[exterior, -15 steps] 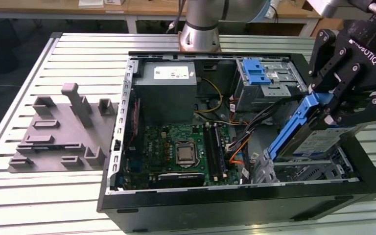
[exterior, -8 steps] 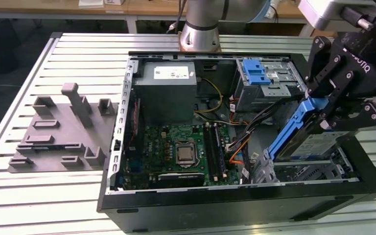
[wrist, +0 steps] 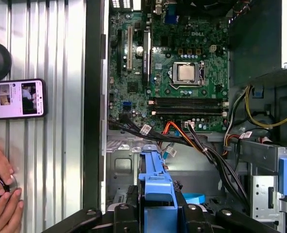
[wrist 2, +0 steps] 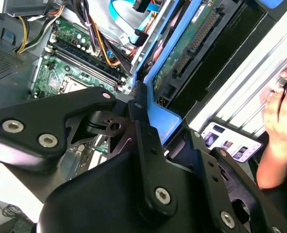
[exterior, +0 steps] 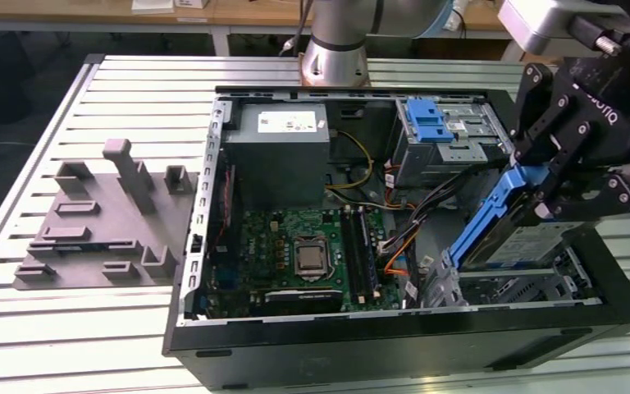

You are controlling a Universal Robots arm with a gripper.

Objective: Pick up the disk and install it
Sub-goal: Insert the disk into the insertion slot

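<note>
The disk (exterior: 518,242) is a silver drive in a blue plastic frame. It hangs tilted, on edge, over the metal drive cage (exterior: 512,289) at the exterior view's right end of the open computer case (exterior: 403,328). My gripper (exterior: 545,197) is shut on its upper end. In the second wrist view the black fingers (wrist 2: 141,131) pinch the blue frame (wrist 2: 165,119), and the disk's green circuit board (wrist 2: 182,53) shows. In the first wrist view the blue frame (wrist: 157,187) sticks out past the gripper (wrist: 157,209) toward the cage floor.
Inside the case lie the motherboard (exterior: 299,254), a grey power supply (exterior: 276,152), cable bundles (exterior: 403,213) and an upper bay with a blue bracket (exterior: 426,123). A grey fixture (exterior: 96,222) sits on the slatted table. A person's hand (wrist: 0,189) and a phone (wrist: 17,99) rest beside the case.
</note>
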